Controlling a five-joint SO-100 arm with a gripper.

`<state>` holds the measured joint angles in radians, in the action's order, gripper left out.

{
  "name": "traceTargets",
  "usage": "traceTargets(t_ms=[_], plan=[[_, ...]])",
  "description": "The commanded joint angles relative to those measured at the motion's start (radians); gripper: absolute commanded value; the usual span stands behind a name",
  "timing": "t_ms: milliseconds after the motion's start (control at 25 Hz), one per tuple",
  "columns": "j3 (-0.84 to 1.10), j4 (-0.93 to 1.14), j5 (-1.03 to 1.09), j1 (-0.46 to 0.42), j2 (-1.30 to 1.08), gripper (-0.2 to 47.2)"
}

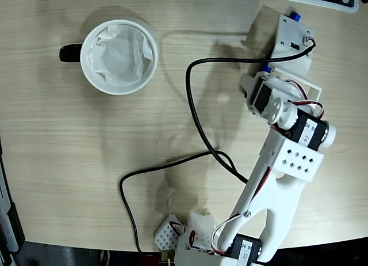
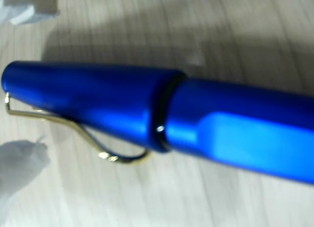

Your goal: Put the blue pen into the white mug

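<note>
Pen (image 2: 162, 114) fills the wrist view: a glossy metallic-blue barrel is seen lying across the frame from left to lower right, with a dark ring at the cap seam and a thin wire clip (image 2: 73, 128) curving out beneath the cap. It is seen against the pale wood-grain tabletop (image 2: 147, 197), apparently resting on it directly under the gripper (image 1: 287, 38), though contact cannot be confirmed at such close range. White blurred shapes are caught at the upper-left and lower-left edges of the wrist view; they may be the gripper's fingers, but this cannot be said with certainty. In the fixed view the white arm (image 1: 282, 179) is stretched from the bottom edge up toward the top right, and the gripper end is viewed from above, so whether it is spread or pressed together cannot be told. Small blue patches are glimpsed beside the gripper there, probably parts of the pen. The white mug (image 1: 119, 56), lined with crumpled white paper and fitted with a black handle, is set well apart from the gripper, far to its left. A black cable (image 1: 192, 113) is looped over the tabletop between the mug and the arm.
</note>
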<state>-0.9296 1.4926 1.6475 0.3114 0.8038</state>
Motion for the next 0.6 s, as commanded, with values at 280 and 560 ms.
traceTargets(t_ms=[280, 560], plan=[[0.026, -0.021, 0.011, 0.018, -0.009, 17.5], [0.025, -0.044, 0.011, 0.017, -0.026, 17.1]])
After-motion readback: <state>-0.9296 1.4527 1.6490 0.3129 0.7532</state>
